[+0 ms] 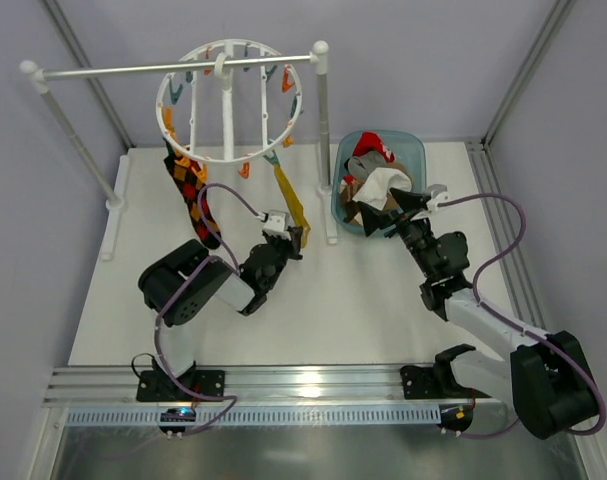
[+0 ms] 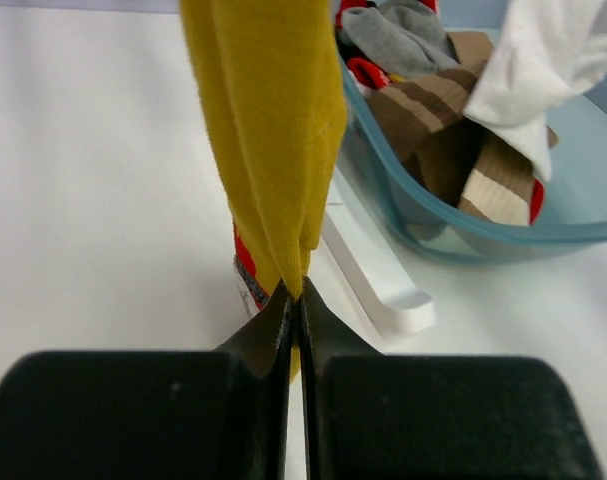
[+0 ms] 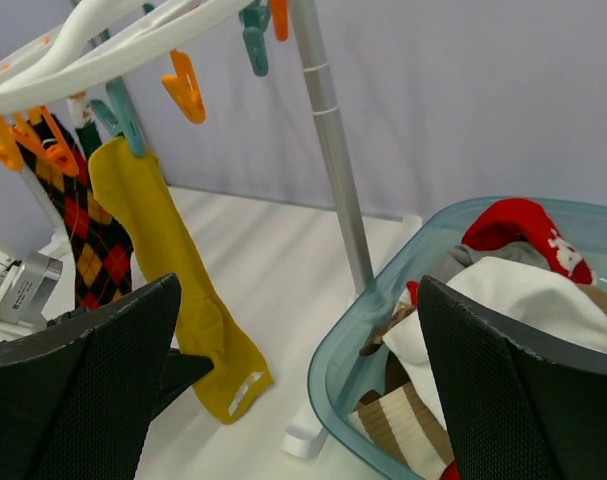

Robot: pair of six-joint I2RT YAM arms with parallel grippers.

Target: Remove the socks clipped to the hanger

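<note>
The white round hanger (image 1: 168, 115) hangs from the rail at the back; it also shows in the right wrist view (image 3: 103, 55). A yellow sock (image 1: 288, 195) hangs from a teal clip (image 3: 123, 120) at its front right. A dark argyle sock (image 1: 193, 195) hangs at its front left. My left gripper (image 1: 293, 238) is shut on the yellow sock's lower end (image 2: 268, 120). My right gripper (image 1: 408, 205) is open and empty over the near edge of a teal bin (image 1: 413, 150). White (image 3: 523, 300), brown-striped (image 2: 433, 130) and red socks lie in that bin.
The white rail stand (image 1: 103, 72) spans the back, its right post (image 1: 323, 140) between the yellow sock and the bin, its foot (image 2: 383, 285) on the table. Orange and teal clips (image 3: 183, 85) hang free. Metal frame rails edge the table.
</note>
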